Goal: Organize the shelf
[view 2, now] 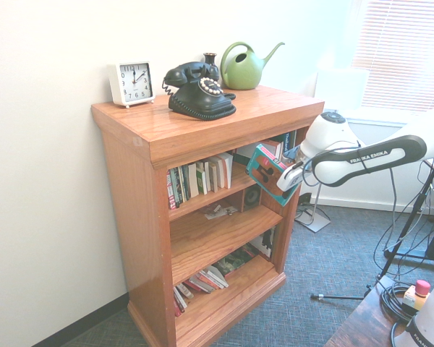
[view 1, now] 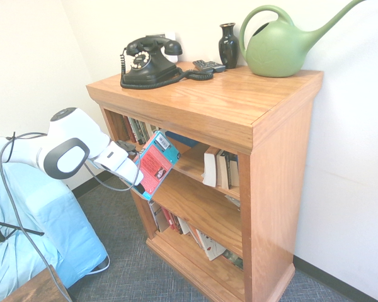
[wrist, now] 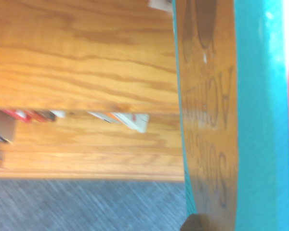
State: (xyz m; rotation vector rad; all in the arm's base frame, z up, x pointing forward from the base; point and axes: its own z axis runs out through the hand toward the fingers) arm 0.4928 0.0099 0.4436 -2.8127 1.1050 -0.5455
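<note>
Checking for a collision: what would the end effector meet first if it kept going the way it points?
Holding the book, the end effector points steeply down toward the shelf. It would probably meet the middle board's front edge first, though depth is unclear.

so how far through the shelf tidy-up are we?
Done: a row of books stands upright on the top tier of the shelf. In hand: the gripper is shut on a teal-and-red book, held tilted in front of the top tier, not yet placed. Left: several books lie leaning or flat on the bottom tier, and something small lies loose on the middle one.
</note>
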